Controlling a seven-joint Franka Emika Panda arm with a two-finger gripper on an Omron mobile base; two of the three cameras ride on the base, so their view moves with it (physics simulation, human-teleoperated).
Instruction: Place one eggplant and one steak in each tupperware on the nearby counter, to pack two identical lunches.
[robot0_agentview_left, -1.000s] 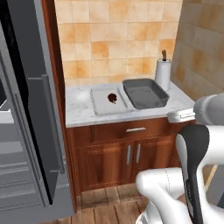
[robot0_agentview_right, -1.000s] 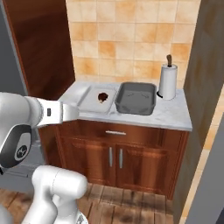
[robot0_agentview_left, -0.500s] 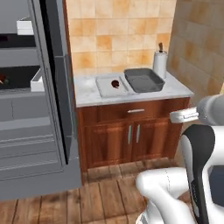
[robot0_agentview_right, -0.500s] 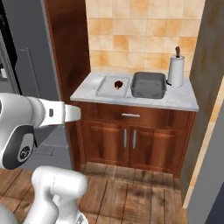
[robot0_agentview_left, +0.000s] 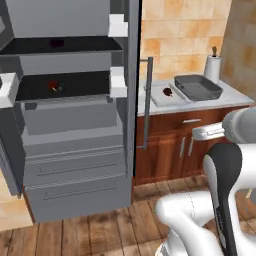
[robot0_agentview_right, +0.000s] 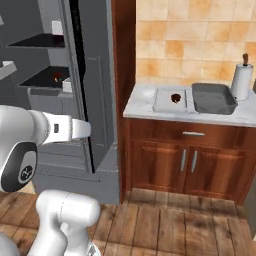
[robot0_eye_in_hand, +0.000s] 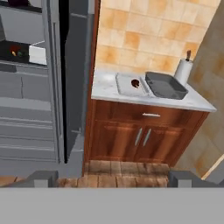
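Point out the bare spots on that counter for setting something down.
The counter is bare left of the pale tupperware, along its front edge, and at the right end before the paper towel roll. The middle is crowded: the dark tupperware sits close beside the pale one, which holds a steak.

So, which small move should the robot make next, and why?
Probably drive closer to the open fridge and reach the open end effector toward the reddish-brown piece on its shelf. The pale tupperware holds one dark item; the dark tupperware looks empty.
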